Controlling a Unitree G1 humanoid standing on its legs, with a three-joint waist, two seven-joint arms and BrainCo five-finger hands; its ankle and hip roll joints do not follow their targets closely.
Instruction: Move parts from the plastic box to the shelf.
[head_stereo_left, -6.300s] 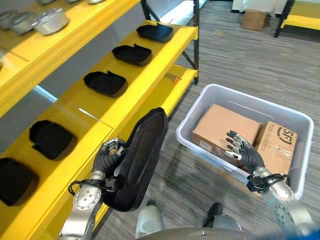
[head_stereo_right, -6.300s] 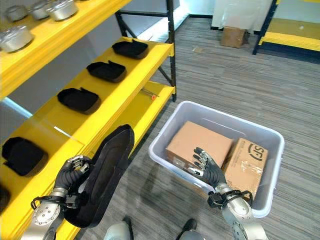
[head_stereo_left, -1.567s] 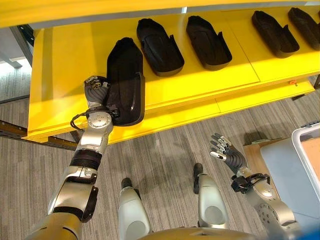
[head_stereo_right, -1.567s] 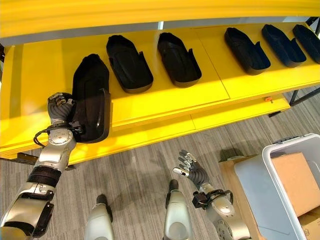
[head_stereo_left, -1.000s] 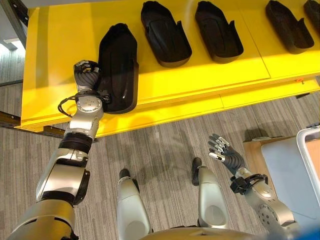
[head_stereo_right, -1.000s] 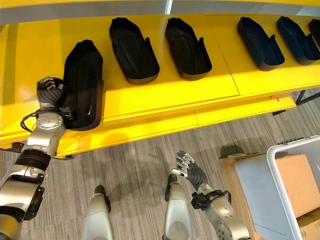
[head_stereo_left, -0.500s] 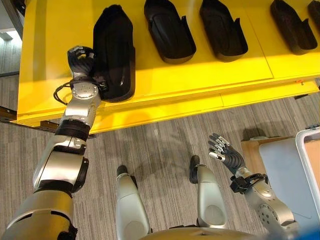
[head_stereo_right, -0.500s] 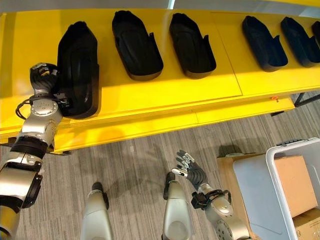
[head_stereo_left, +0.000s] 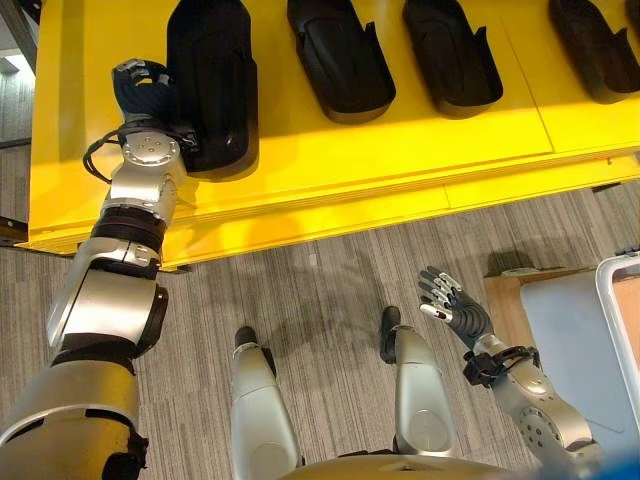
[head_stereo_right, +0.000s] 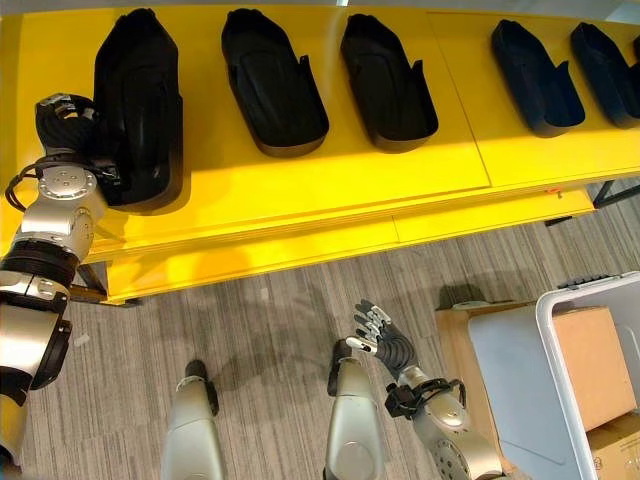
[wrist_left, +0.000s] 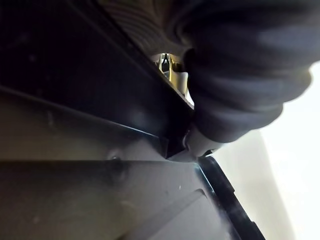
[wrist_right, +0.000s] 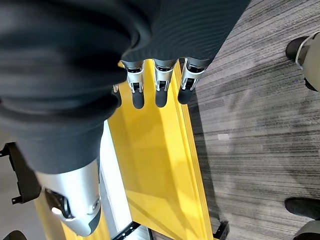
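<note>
My left robot hand (head_stereo_left: 143, 92) grips the part (head_stereo_left: 212, 80) on the shelf (head_stereo_left: 330, 150); right robot hand (head_stereo_left: 455, 310) open over floor.

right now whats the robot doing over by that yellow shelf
The left robot hand is at the side edge of a long black part lying on the yellow shelf, at the left end of a row of similar black parts. Its fingers are curled against the part. The right robot hand hangs open over the floor, holding nothing. The plastic box sits to the right.
</note>
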